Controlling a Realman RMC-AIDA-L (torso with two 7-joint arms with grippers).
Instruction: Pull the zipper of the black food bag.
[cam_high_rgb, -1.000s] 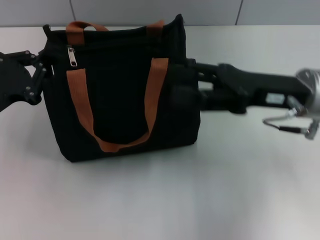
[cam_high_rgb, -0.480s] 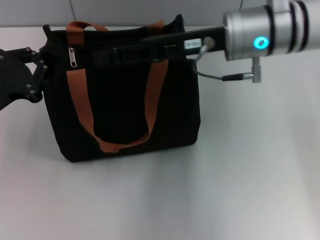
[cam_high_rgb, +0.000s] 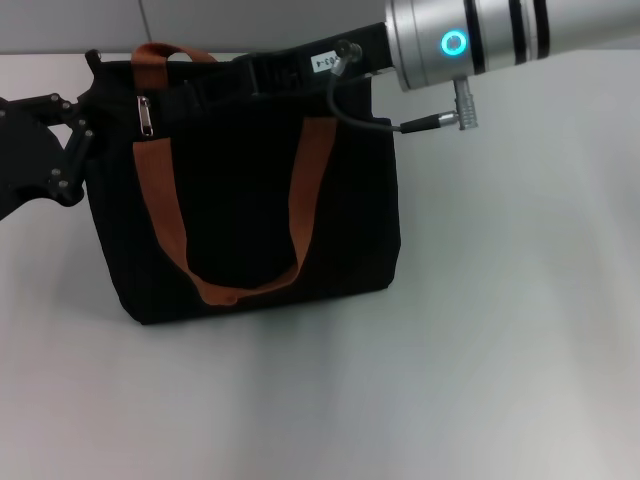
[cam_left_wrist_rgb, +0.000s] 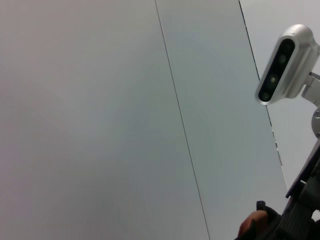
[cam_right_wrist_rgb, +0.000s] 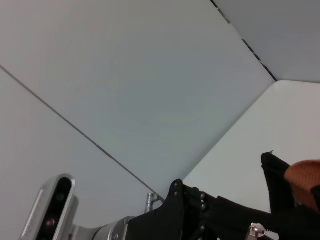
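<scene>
Head view: black food bag (cam_high_rgb: 250, 200) upright; contents hidden; jaws' state unclear.

The one piece of writing is a small white label (cam_high_rgb: 322, 62) on the black body of the right arm (cam_high_rgb: 470, 40), above the bag's (cam_high_rgb: 250, 200) top edge in the head view. Its dark characters are too small to read for certain; they seem to end in "-4". The same arm's silver cuff bears a glowing cyan ring (cam_high_rgb: 454, 43), a light without letters. The wrist views show no text.
</scene>
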